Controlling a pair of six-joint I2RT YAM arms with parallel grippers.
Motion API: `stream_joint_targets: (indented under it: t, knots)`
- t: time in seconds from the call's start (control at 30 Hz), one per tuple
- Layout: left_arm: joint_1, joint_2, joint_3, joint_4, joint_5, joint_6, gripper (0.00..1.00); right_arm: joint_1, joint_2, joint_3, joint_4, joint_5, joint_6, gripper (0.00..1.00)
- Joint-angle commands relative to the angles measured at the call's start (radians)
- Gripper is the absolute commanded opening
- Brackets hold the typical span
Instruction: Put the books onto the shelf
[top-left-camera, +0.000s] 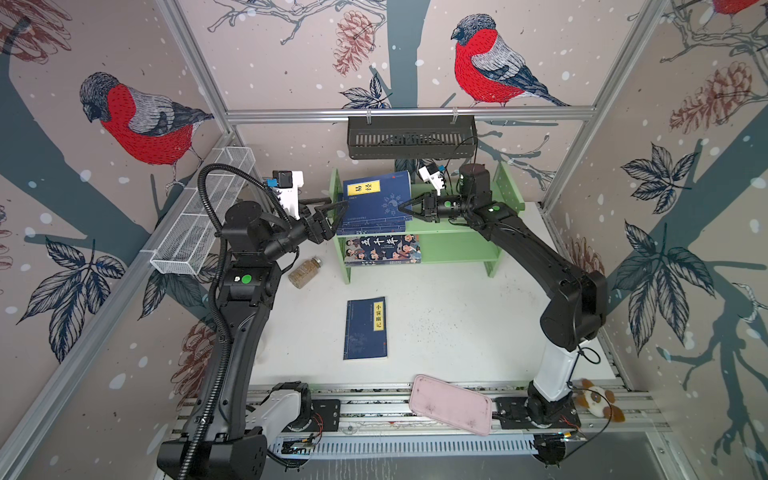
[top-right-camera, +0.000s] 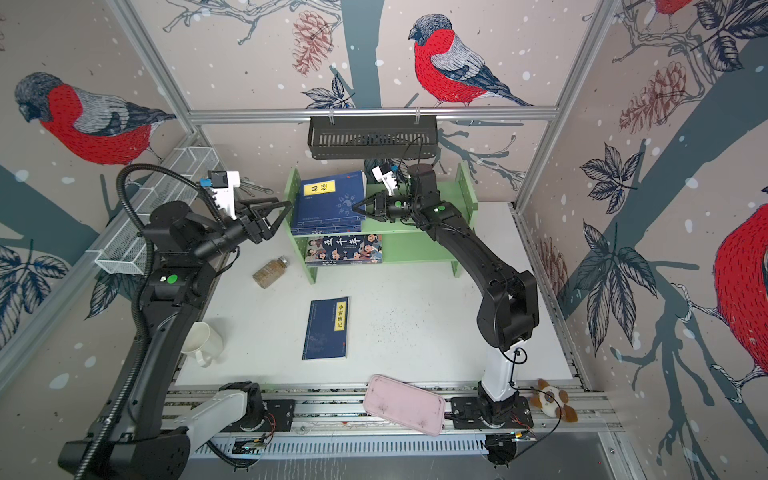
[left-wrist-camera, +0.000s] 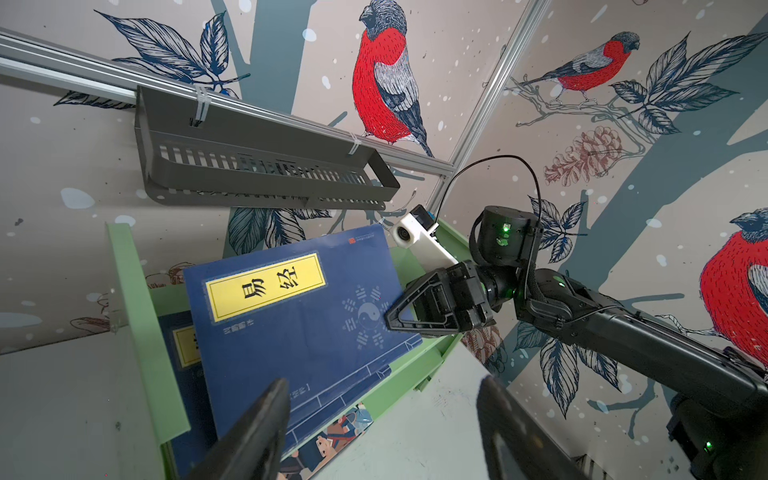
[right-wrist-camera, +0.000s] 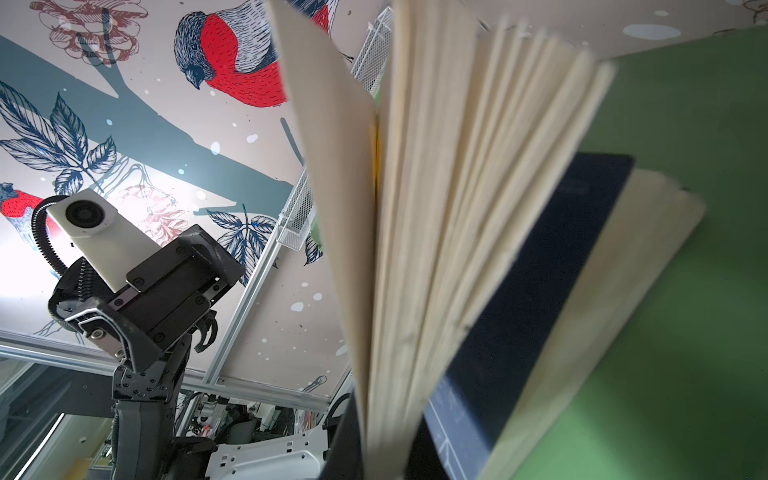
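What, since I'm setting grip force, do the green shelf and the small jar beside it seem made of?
Shelf: likely painted wood or board, matte light green; flat uniform panels, no glare. Jar: clear glass or plastic, cannot tell which; brownish contents show through, greyish cap.

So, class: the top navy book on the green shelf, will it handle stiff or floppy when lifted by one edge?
Probably floppy: the top navy book fans its pages apart in the right wrist view. Likely light: the right end effector, shut at its edge, holds it tilted. It might slip from that narrow pinch.
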Motion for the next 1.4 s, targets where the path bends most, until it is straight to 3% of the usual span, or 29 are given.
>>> stream_joint_targets:
  t: [0.0, 0.23, 0.63, 0.73, 0.9, 1.37]
  knots:
    - [0.002, -0.001, -0.003, 0.044, 0.013, -0.02, 0.72, 0.003, 0.007, 0.022, 0.01, -0.012, -0.001, 0.07]
    - [0.002, -0.007, -0.007, 0.048, 0.02, -0.023, 0.72, 0.003, 0.002, 0.001, 0.057, -0.038, 0.038, 0.05]
    - [0.002, -0.013, -0.016, 0.054, 0.021, -0.027, 0.73, 0.005, 0.016, 0.015, 0.026, -0.041, 0.033, 0.11]
    - [0.002, -0.016, -0.018, 0.056, 0.021, -0.026, 0.73, 0.004, 0.032, 0.044, -0.025, -0.028, 0.007, 0.23]
    - [0.001, -0.017, -0.02, 0.058, 0.021, -0.028, 0.73, 0.004, 0.041, 0.06, -0.048, -0.003, 0.005, 0.33]
    - [0.002, -0.011, -0.014, 0.07, 0.027, -0.035, 0.74, 0.008, 0.058, 0.144, -0.232, 0.122, -0.098, 0.45]
